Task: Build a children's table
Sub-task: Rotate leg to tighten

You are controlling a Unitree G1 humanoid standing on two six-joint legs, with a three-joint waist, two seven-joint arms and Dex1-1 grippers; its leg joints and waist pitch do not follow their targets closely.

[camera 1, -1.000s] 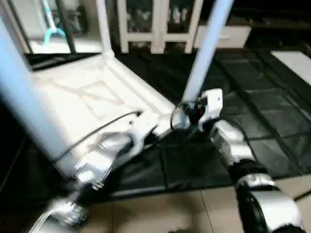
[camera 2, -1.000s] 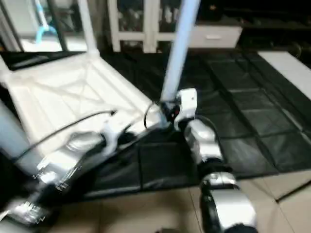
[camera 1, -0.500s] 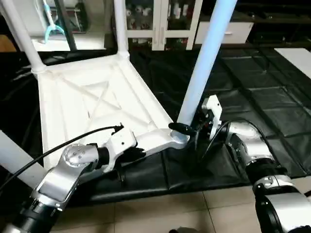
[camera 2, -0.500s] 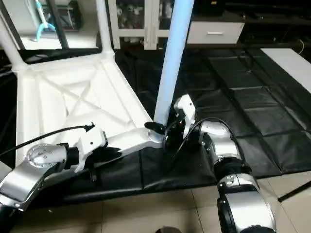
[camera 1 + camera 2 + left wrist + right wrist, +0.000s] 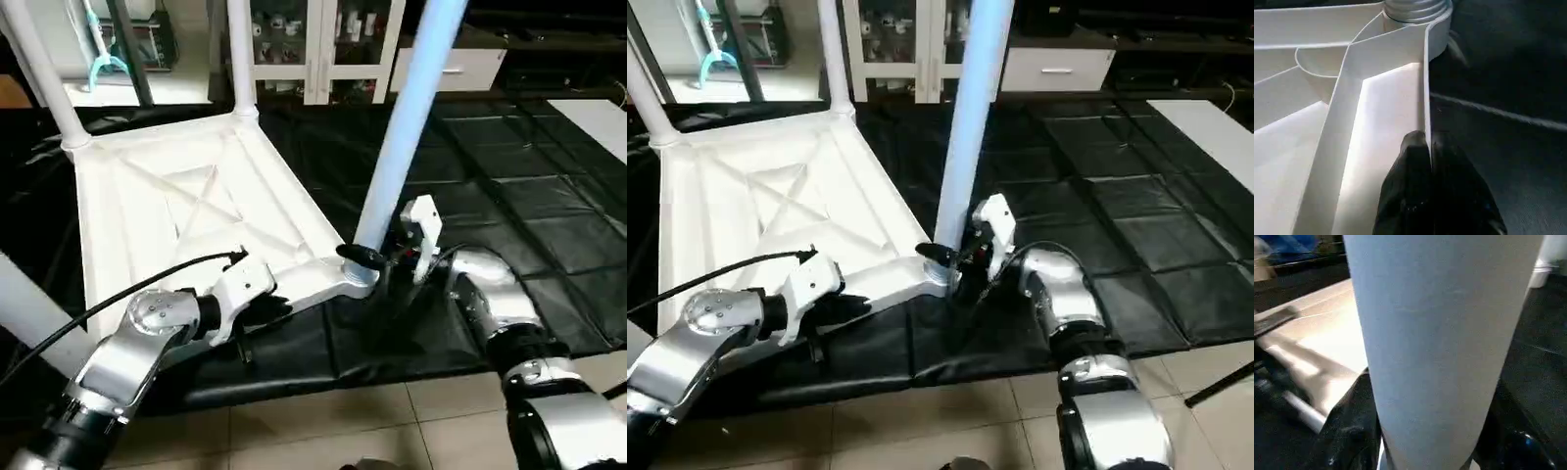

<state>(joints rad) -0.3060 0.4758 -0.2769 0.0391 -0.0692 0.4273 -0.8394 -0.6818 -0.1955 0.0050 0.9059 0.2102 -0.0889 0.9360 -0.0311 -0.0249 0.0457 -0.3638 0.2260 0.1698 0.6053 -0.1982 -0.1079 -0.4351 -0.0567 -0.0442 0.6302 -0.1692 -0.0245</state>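
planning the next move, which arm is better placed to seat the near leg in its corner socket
Right, likely. The right gripper has its fingers around the base of the near leg, just above the socket. The left gripper is shut on the tabletop's rim.

White table top (image 5: 186,211) upside down, ribbed; legs (image 5: 407,127) upright in corner sockets

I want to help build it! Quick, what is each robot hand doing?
Left gripper: shut on the rim of the white plastic square table top.
Right gripper: around the base of the long white tube leg; grip cannot be told.
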